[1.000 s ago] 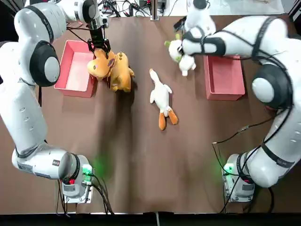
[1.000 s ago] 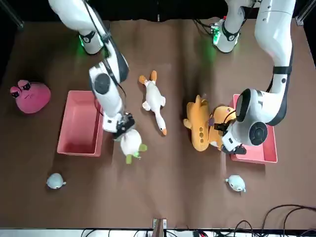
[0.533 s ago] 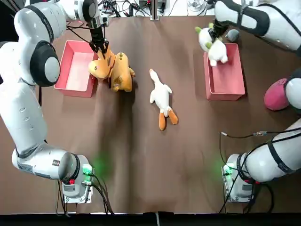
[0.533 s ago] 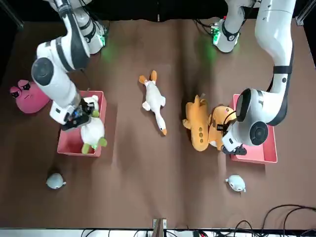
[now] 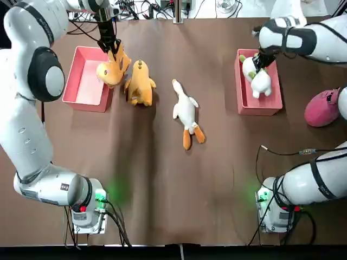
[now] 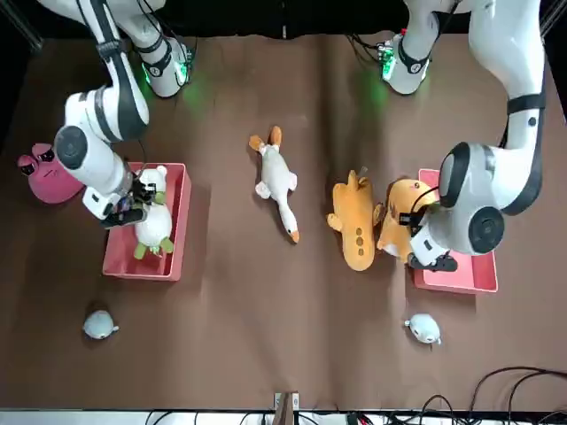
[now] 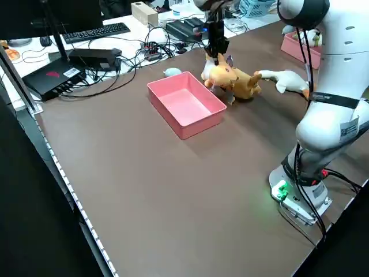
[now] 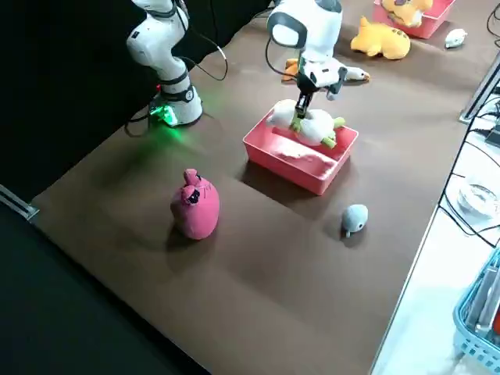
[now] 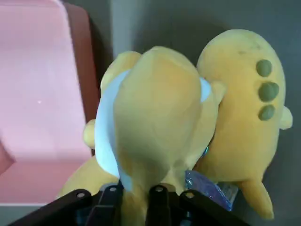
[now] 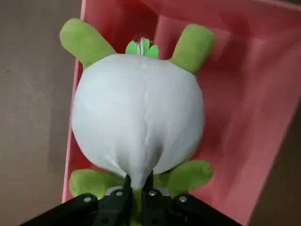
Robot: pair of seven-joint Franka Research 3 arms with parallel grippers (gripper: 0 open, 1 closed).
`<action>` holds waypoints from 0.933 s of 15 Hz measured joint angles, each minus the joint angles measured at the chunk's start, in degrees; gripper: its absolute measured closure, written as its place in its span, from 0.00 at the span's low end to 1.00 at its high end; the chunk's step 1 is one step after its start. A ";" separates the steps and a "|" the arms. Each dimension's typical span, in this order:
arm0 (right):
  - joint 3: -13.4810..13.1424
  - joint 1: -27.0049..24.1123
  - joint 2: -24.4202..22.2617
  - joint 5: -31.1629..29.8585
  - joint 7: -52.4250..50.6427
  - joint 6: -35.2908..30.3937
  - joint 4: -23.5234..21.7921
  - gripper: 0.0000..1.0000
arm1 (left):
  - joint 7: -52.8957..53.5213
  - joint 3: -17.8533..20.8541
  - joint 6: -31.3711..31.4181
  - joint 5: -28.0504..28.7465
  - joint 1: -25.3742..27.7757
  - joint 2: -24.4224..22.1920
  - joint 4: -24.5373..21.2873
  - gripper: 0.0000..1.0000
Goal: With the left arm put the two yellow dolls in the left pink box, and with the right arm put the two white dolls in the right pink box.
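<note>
1. Carrying, both arms at once: the left gripper (image 5: 111, 50) pinches the first yellow doll (image 5: 111, 69) by a fold of plush, and the doll hangs at the inner wall of the left pink box (image 5: 76, 77), not yet over its floor.
2. Second yellow doll (image 5: 140, 83) lies flat on the table just beside the carried one; in the left wrist view the two look to be touching, so there is a chance the lift drags it.
3. Over on the other side, the right gripper (image 5: 262, 58) has its fingers pressed on a tuft of the green-eared white doll (image 5: 257, 77), which sits low inside the right pink box (image 5: 271, 100).
4. That one reads to me as a placement nearly finished; the next move there calls for spreading the fingers and rising straight up clear of the box walls.
5. White duck doll (image 5: 186, 112) waits mid-table, well apart from both boxes, untouched, and it is the right arm's next pickup.
6. For the left arm, the call is a short shift over the box rim toward the open floor, then a release.
7. By my count: no doll is released yet, one is nearly in and one is in the air.
</note>
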 joint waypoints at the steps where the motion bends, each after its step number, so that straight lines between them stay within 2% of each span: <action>1: 0.31 0.20 0.94 0.05 0.59 0.97 -0.49 0.89 | -0.25 0.16 -1.21 0.00 0.07 -1.03 0.11 0.82; 3: 0.68 1.19 2.51 0.06 3.49 1.76 -0.59 0.75 | -1.18 0.58 -4.24 0.89 0.32 -3.76 0.26 0.82; 7: 0.73 2.28 2.97 0.07 5.62 1.97 -0.16 0.37 | -0.71 0.80 -8.15 8.26 5.09 -8.33 0.16 0.82; 11: 0.93 2.80 2.63 0.07 5.74 -1.06 2.28 0.02 | 4.51 0.91 -5.36 9.96 13.98 -6.49 -0.82 0.88; 14: 1.20 6.50 1.68 0.14 5.75 -4.82 5.69 0.00 | 4.55 0.91 -2.01 9.96 15.95 -2.03 -1.12 0.88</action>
